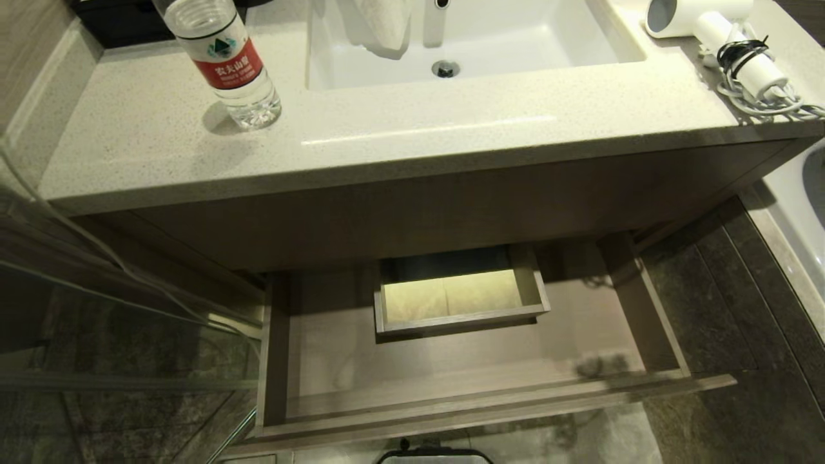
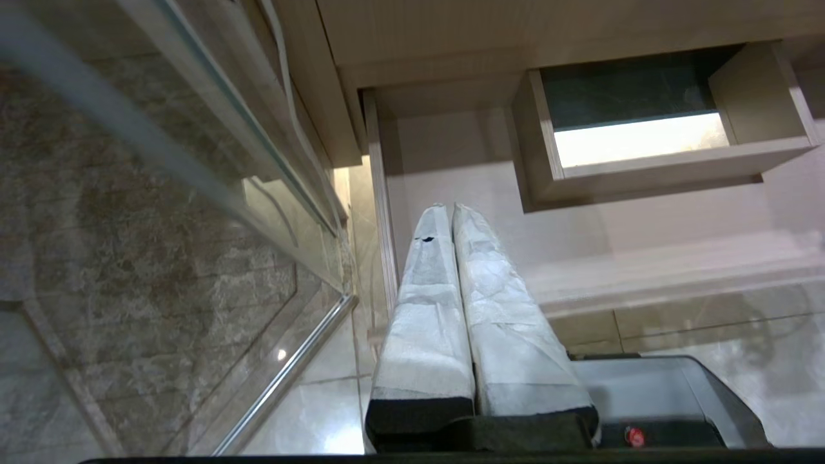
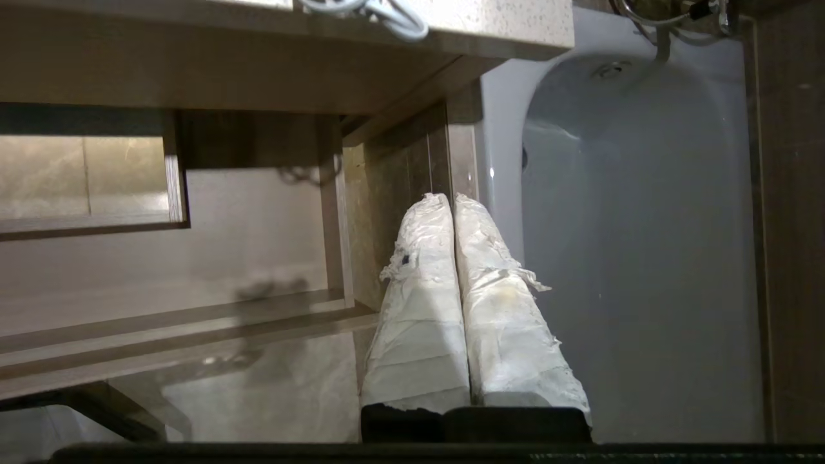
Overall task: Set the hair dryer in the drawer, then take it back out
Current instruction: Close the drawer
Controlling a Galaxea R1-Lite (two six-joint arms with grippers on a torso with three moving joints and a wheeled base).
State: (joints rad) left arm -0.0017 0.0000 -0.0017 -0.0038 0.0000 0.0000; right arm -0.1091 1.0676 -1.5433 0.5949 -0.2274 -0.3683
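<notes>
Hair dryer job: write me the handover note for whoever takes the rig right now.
Left gripper: shut, empty, low by the drawer's left side.
Right gripper: shut, empty, low off the drawer's right end, beside the bathtub.
Hair dryer: lying on the countertop right of the sink, cord bundled at its handle.
Drawer: pulled open, nothing in it.
Done: drawer open.
Left: by how things lie, either the whole put-in and take-out, or nothing more; the views cannot say which.
</notes>
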